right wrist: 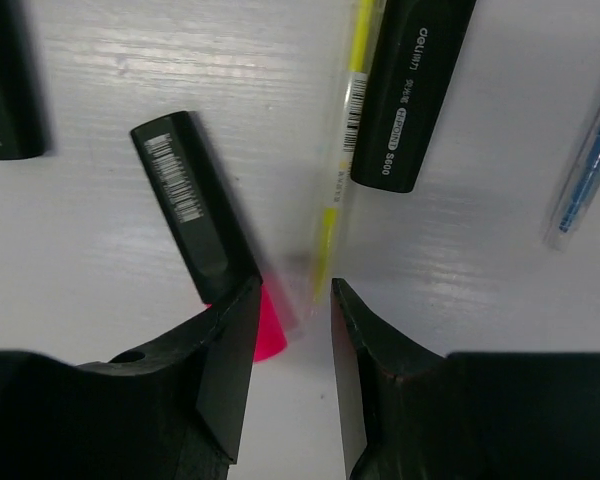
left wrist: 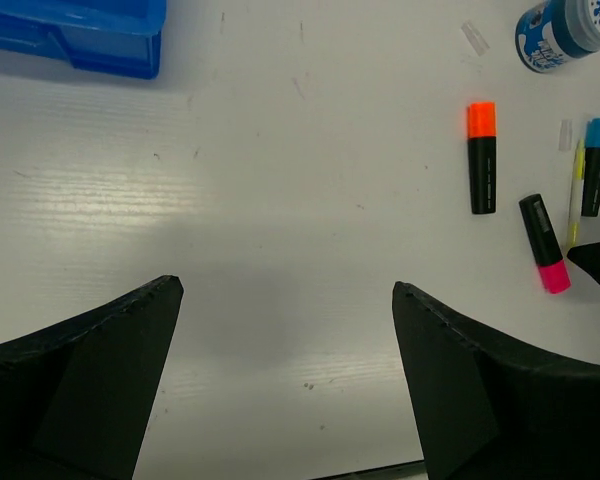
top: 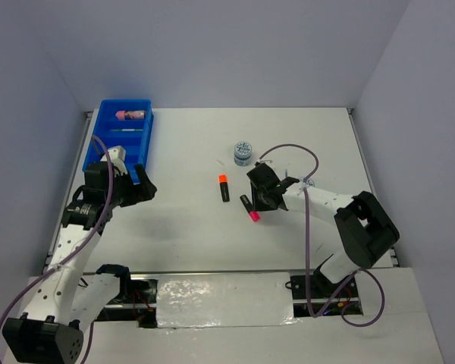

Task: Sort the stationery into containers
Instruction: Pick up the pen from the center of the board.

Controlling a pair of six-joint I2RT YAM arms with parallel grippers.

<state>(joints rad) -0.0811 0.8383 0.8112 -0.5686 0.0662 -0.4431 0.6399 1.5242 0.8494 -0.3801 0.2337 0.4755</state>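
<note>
Yellow pen [right wrist: 327, 220] lies flat, long axis straight out from right pincer [right wrist: 294, 290]; tips straddle its near end, not clenched. Left pincer [left wrist: 287, 288] released.

Bright even light, soft shadows, close-up seemingly blurred

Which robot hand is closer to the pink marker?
The right. The right gripper hangs just over the pink marker's cap end; the left gripper is far off to the side, by the tray.
</note>
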